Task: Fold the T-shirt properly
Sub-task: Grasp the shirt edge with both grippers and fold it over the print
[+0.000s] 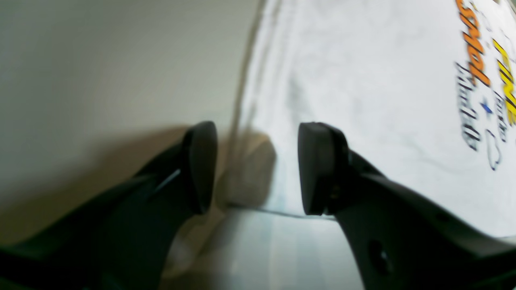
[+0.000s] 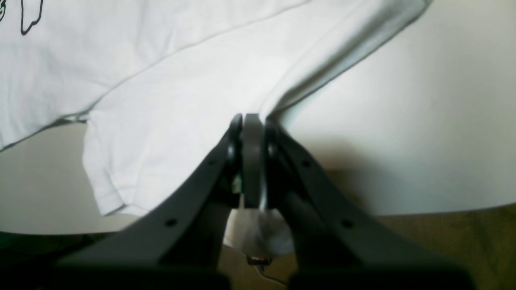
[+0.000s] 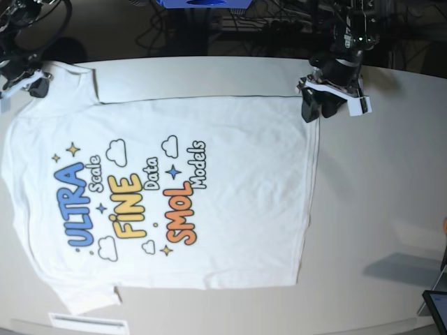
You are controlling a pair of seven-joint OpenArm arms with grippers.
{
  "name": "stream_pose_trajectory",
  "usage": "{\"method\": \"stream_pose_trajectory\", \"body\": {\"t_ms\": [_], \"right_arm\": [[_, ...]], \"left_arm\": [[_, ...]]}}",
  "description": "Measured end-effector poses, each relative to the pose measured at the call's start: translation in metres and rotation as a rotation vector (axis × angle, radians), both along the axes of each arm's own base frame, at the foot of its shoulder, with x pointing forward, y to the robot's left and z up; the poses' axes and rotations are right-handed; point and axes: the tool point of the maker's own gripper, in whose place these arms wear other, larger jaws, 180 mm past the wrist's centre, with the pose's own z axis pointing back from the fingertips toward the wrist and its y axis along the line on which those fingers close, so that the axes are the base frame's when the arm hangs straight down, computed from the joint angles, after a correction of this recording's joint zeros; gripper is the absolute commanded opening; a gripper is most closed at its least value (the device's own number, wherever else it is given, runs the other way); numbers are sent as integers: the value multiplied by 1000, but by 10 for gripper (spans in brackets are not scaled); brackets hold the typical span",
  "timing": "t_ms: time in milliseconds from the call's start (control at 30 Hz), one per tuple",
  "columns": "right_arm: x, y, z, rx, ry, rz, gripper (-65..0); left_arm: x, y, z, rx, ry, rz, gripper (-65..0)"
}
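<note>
The white T-shirt point(image 3: 209, 209) lies flat on the table, print side up, with its neck end toward the base view's left. My left gripper point(image 3: 318, 108) is open at the shirt's far hem corner. In the left wrist view, the gripper point(image 1: 258, 169) straddles the hem edge, with cloth point(image 1: 363, 100) to its right. My right gripper point(image 3: 35, 85) is at the far sleeve. In the right wrist view, this gripper point(image 2: 252, 125) is shut on the sleeve's cloth point(image 2: 181, 121), and a bit of white cloth shows between its fingers.
The white table point(image 3: 384, 195) has bare surface to the right of the shirt. A dark device point(image 3: 434, 305) sits at the table's front right corner. A white label point(image 3: 87, 324) is at the front edge. Cables and a blue object point(image 3: 202, 3) lie behind the table.
</note>
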Motion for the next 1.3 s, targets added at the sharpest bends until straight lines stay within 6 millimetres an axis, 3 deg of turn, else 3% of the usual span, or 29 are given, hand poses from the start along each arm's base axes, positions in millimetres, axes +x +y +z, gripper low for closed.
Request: {"method": "stream_pose_trajectory", "body": {"t_ms": [133,233,300,400,633,867,1000,1167,1300], "right_arm": [[0,0,0,0,0,0,-644],[0,0,0,0,1,0,-644],[-1,0,0,0,0,-1,-644],[-2,0,0,0,-3,-2,-644],[-4,0,0,-3,0,0,-644],[-25,-1,5,-61,67,38,-644],[-36,-3,12,-114,113,68,-644],[-31,-6,34,-196,77,98,-644],[-21,-17,49,-248,49,121,-644]], "left_arm": [[0,-21,-2,-31,-2,-43,-333],[0,-24,-2,-39,-2,-52,-339],[-1,-24,-2,-41,0,-50,-405],[-4,-23,-5,-42,19,-51,-581],[-6,-23,-6,-42,29,-51,-650],[-20,-30,-1,-41,62,-75,-650],[-21,-37,17,-28,34,-105,-650],[-23,-41,36,-16,-4,-137,-650],[-25,-24,41,10,-9,-92,-650]]}}
